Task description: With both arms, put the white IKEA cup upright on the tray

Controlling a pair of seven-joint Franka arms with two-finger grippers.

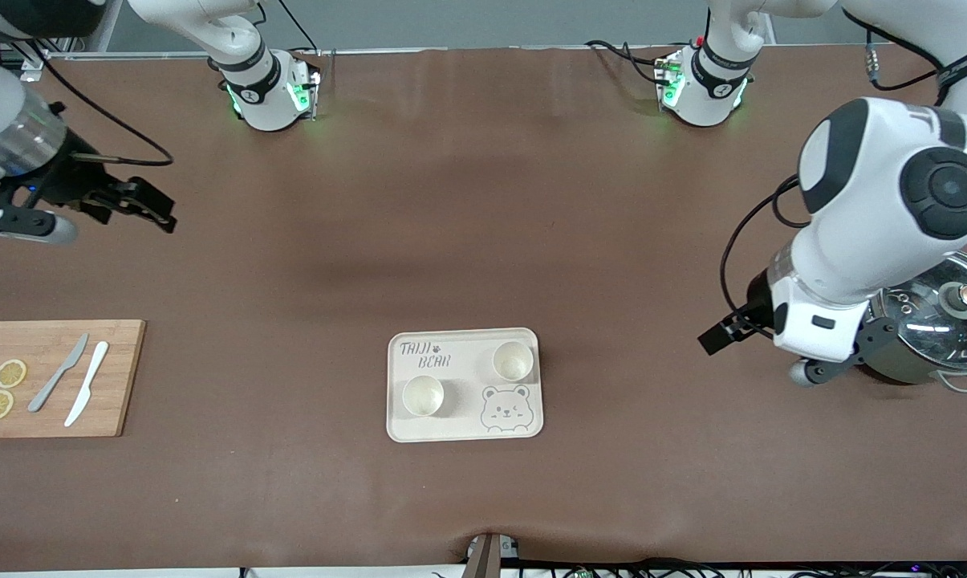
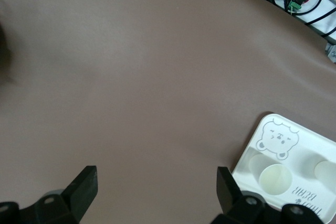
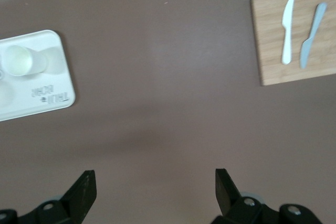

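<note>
Left gripper (image 1: 716, 337): jaws spread wide, empty, over bare table toward the left arm's end from the tray (image 1: 465, 425).
Right gripper (image 1: 142, 205): spread wide too, empty, over bare table well apart from the tray.
Cups: two white cups (image 1: 512, 360) (image 1: 423, 395) stand upright on the tray.
Progress: placing looks done; arms are moving away.
Outward: cutting board (image 1: 114, 377) with knives, pot (image 1: 944, 325).
</note>
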